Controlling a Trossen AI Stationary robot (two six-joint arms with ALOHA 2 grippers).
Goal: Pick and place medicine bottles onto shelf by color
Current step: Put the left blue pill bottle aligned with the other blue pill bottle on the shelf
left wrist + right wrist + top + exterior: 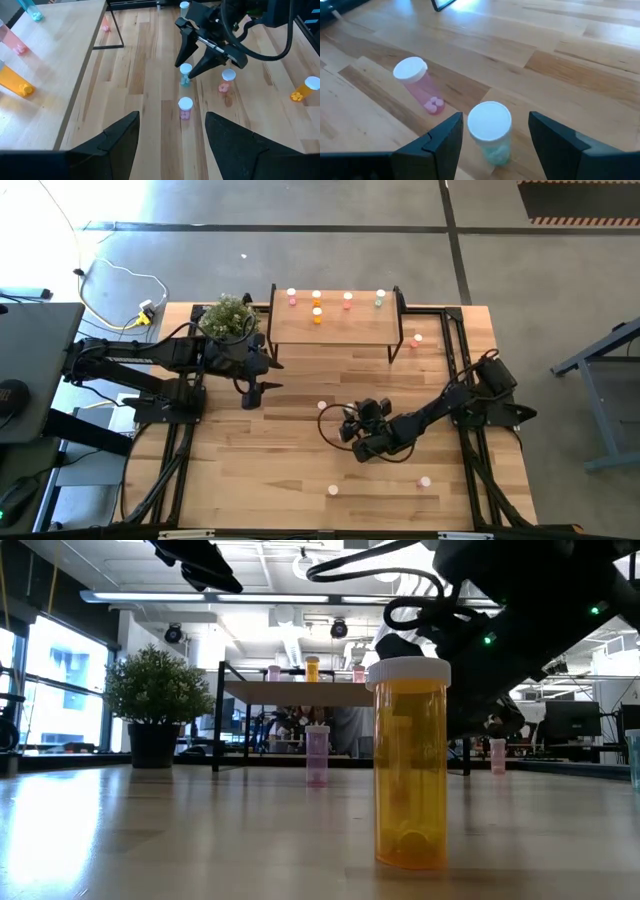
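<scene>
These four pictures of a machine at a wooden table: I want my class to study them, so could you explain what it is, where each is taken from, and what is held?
Two dark robot arms work at a wooden table. One picture looks straight down, one looks level across the tabletop, and one comes from each arm's wrist. Small medicine bottles stand on the table and on the shelf; a potted plant sits beside it. The right tool, open, straddles a pale green bottle without gripping it; a pink bottle stands nearby. The left tool, open and empty, hangs near the plant.

Between the right claw's [492, 142] black fingers stands a pale green bottle [492, 134] with a white cap; beside it, a pink bottle [420, 86], white-capped, on light wood planks [560, 60].
</scene>
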